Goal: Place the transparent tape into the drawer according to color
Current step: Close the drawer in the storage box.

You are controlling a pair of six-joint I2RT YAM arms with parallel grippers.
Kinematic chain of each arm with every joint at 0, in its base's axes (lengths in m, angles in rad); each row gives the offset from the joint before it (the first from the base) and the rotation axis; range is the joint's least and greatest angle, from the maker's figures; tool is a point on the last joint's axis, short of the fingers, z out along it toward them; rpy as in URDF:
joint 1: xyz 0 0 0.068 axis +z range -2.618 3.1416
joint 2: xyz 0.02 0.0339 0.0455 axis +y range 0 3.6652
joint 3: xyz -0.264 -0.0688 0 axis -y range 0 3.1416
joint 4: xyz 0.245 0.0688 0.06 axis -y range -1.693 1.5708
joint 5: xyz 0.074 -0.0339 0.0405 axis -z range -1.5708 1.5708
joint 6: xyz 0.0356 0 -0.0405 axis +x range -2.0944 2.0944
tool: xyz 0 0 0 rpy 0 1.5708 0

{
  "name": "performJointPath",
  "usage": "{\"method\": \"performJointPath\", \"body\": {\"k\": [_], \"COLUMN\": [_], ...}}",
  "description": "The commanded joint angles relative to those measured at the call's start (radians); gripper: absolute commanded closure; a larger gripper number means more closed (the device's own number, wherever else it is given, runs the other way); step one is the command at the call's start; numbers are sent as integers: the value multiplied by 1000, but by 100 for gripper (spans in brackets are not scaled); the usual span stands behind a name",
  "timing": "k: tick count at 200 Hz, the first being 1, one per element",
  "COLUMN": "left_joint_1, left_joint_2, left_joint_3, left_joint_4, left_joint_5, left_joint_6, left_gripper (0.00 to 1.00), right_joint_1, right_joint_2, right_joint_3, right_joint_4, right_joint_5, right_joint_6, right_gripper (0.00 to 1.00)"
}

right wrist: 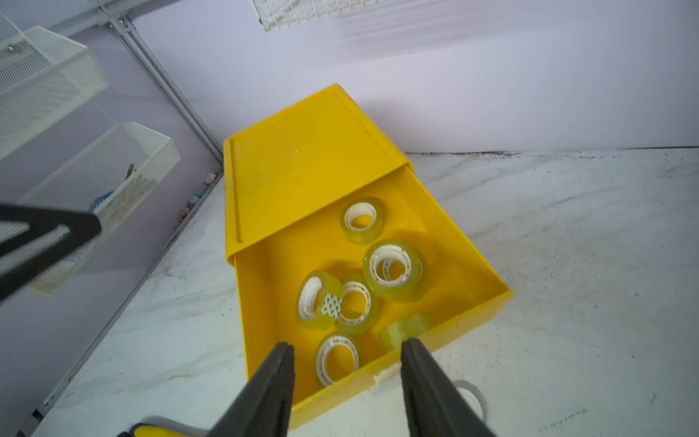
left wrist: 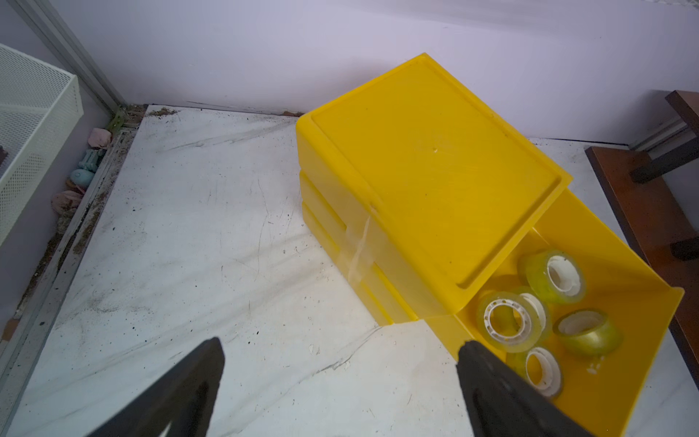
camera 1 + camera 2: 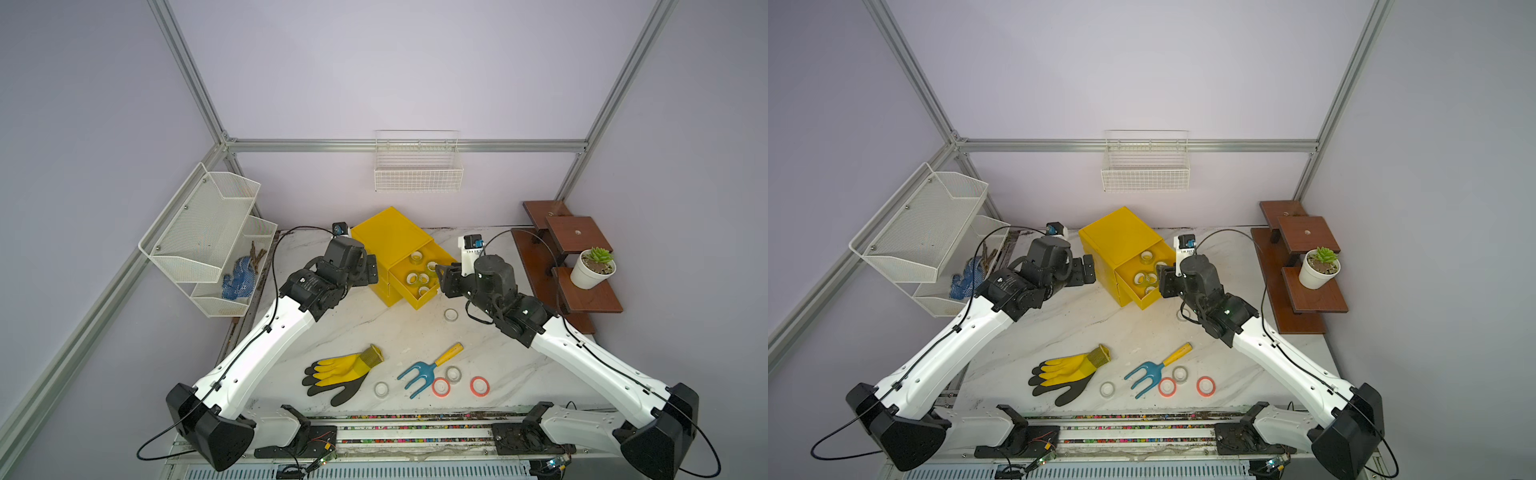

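Note:
The yellow cabinet (image 3: pixel 390 237) (image 3: pixel 1119 235) has its top drawer (image 3: pixel 419 306) (image 3: pixel 1144 302) pulled out. Several yellow-green rolls of transparent tape (image 3: pixel 417 278) (image 1: pixel 395 270) (image 2: pixel 508 321) lie inside it. My right gripper (image 1: pixel 348 342) (image 3: pixel 442 278) hovers open over the drawer's front wall, and a blurred yellow-green roll (image 1: pixel 404 329) sits just inside the wall by one fingertip. My left gripper (image 2: pixel 342 342) (image 3: pixel 370 270) stands wide open and empty beside the cabinet. On the table lie three clear rolls (image 3: pixel 451 314) (image 3: pixel 381 389) (image 3: pixel 453 374) and two red-orange ones (image 3: pixel 441 387) (image 3: pixel 479 385).
A yellow-and-black glove (image 3: pixel 336 374) and a blue hand rake (image 3: pixel 428 365) lie near the front rolls. A brown stepped shelf with a potted plant (image 3: pixel 592 268) stands at the right. White wire baskets hang at the left (image 3: pixel 208 237) and on the back wall (image 3: pixel 417 166).

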Motion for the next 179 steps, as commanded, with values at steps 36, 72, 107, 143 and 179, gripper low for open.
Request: {"method": "performJointPath", "body": {"k": [36, 72, 107, 143, 179], "left_joint_1": [39, 56, 65, 75, 79], "left_joint_2": [180, 240, 256, 279, 292], "left_joint_3": [121, 131, 124, 120, 116], "left_joint_4": [33, 38, 40, 39, 38], "left_joint_5": [-31, -33, -25, -9, 4], "left_joint_6": [45, 46, 48, 54, 60], "left_gripper": [0, 0, 0, 0, 0], "right_joint_1": [-1, -9, -12, -15, -18], "right_joint_2": [-56, 80, 164, 245, 338], "right_joint_3": [-160, -134, -93, -32, 36], "right_joint_4": [-27, 47, 170, 258, 347], "right_joint_5": [16, -7, -33, -44, -62], "right_joint_6": [94, 106, 80, 66, 58], "right_gripper": [60, 61, 61, 61, 60]}}
